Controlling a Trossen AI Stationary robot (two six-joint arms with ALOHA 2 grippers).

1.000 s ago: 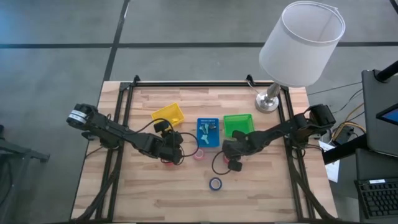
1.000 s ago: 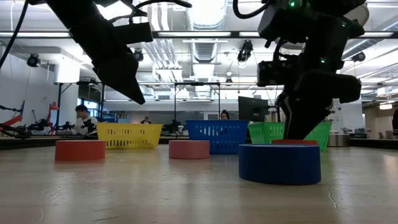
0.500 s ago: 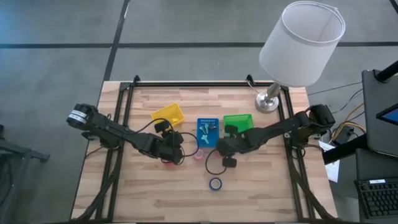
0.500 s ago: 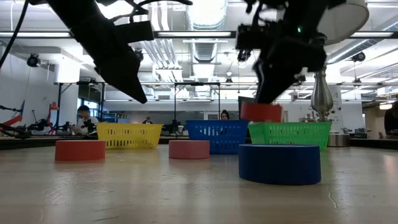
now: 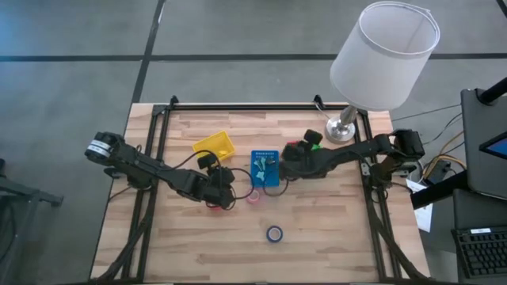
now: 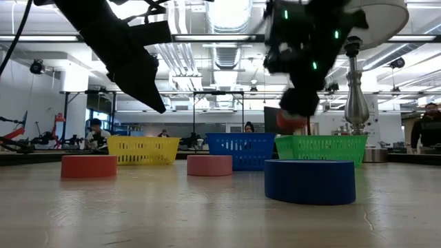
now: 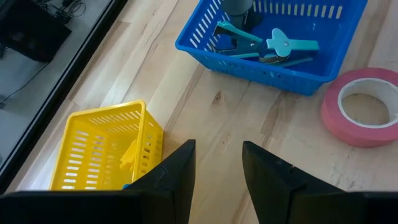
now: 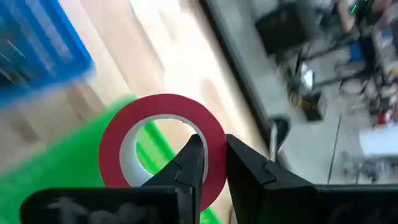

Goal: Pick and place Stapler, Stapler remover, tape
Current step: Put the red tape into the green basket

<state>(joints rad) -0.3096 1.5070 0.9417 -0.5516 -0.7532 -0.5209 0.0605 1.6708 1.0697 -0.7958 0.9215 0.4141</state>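
Note:
My right gripper (image 5: 291, 150) is raised over the green basket (image 5: 314, 149) and is shut on a red tape roll (image 8: 163, 146), seen in the low view above the basket's rim (image 6: 320, 141). My left gripper (image 7: 217, 168) hangs open above the table near the second red roll (image 6: 88, 166), between the yellow basket (image 7: 102, 152) and the pink roll (image 7: 360, 106). The pink roll (image 5: 253, 196) and the blue roll (image 5: 274, 233) lie flat on the wood. Teal tools (image 7: 267, 46) lie in the blue basket (image 5: 264, 169). My right gripper pinches the red roll's ring wall (image 8: 214, 146), one finger (image 8: 193, 163) inside the hole and the other (image 8: 249, 169) outside. The roll is lifted clear and stands on edge in the hold, above the green basket (image 8: 74, 162).
A table lamp stands at the far right corner, base (image 5: 342, 131) beside the green basket, its shade (image 5: 384, 55) overhanging. Three baskets sit in a row across the middle. Bare wood lies along the near edge around the blue roll (image 6: 310, 180). People show in the room behind.
My right gripper has lifted the red roll off the table beside the blue roll, risen, and carried it toward the far edge, ending over the green basket. The roll now hangs clear above the basket.

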